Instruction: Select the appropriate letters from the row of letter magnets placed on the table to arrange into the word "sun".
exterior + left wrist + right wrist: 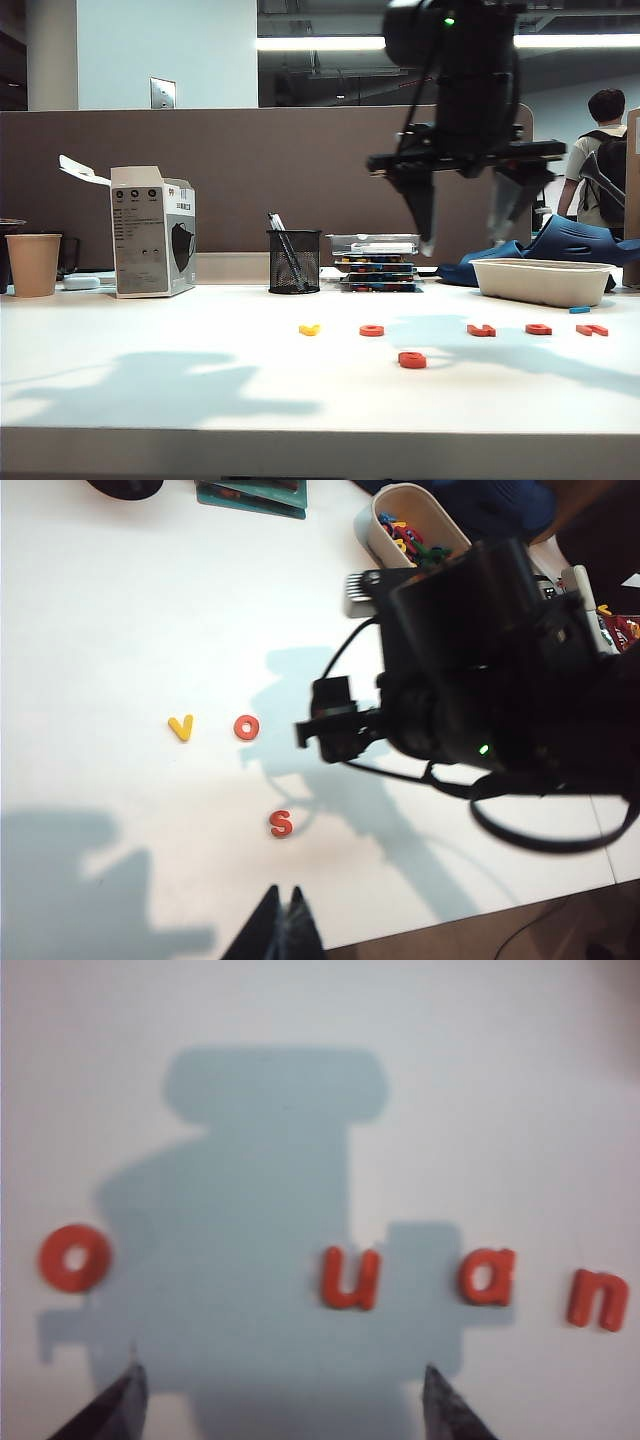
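A: Where is the right gripper (280,1400)?
B: Spread wide, empty, above the table (200,380); the u (350,1278) lies just ahead between its fingertips.
A: And the left gripper (283,920)?
B: Seemingly clenched, the S (282,824) on the table far below its tips

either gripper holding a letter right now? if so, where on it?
Neither. The right gripper hangs open and empty above the u. The left gripper looks shut with nothing between its fingertips, high above the table.
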Available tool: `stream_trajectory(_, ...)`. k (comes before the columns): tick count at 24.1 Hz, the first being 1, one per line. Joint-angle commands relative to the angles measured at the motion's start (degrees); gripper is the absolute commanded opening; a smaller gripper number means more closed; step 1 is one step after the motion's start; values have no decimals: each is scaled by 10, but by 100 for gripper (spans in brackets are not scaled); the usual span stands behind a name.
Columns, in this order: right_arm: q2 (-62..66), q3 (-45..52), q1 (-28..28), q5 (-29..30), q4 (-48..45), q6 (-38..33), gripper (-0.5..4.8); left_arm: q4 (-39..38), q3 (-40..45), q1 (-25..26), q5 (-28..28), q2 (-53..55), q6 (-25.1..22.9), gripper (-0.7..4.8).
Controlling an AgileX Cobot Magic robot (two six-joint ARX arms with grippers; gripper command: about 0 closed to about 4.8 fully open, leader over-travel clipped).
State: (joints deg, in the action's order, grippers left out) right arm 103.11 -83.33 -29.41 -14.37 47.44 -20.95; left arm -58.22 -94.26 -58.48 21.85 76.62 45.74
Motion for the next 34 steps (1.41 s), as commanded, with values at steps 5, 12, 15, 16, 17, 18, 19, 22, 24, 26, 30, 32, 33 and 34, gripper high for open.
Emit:
stream_trajectory(5, 12, -2, 39, 2, 5, 11, 347, 0, -2, 0, 0, -2, -3, -4)
stream_trajectory(12, 75, -2, 38, 12, 2, 11, 346, 0, -2, 0, 0, -2, -3, -4)
stream_trajectory(15, 83, -2, 38, 26, -6, 11, 346, 0, -2, 0, 0, -2, -3, -4)
stream_trajectory(16, 88, -2, 38, 36, -11, 11, 346, 0, -2, 0, 0, -2, -3, -4)
stream_trajectory(17, 92, -2, 38, 41, -17, 11, 346, 0, -2, 0, 0, -2, -3, -4)
stream_trajectory(18, 96, -2, 38, 43, -24, 12, 346, 0, -2, 0, 0, -2, -3, -4)
stream_trajectory(19, 98, -2, 38, 42, -30, 13, 346, 0, -2, 0, 0, -2, -3, -4)
stream_trajectory(22, 98, -2, 40, 40, -37, 20, 332, 0, -2, 0, 0, -2, -33, -4)
stream_trajectory(24, 98, -2, 44, 44, -40, 19, 326, 0, -2, 0, 0, -2, -38, -4)
stream_trajectory(26, 98, -2, 46, 57, -44, 19, 326, 1, -2, 0, 0, -2, -38, -4)
stream_trajectory(30, 104, -2, 46, 57, -44, 20, 326, 5, -2, 0, -1, -2, -37, -4)
stream_trajectory(32, 113, -1, 49, 65, -42, 19, 326, 5, -2, 0, -1, -2, -37, -4)
stream_trajectory(33, 115, 0, 49, 67, -42, 19, 326, 5, -2, 0, -1, -2, -37, -4)
stream_trajectory(34, 120, 0, 50, 70, -40, 19, 326, 5, -2, 0, -1, -2, -37, -4)
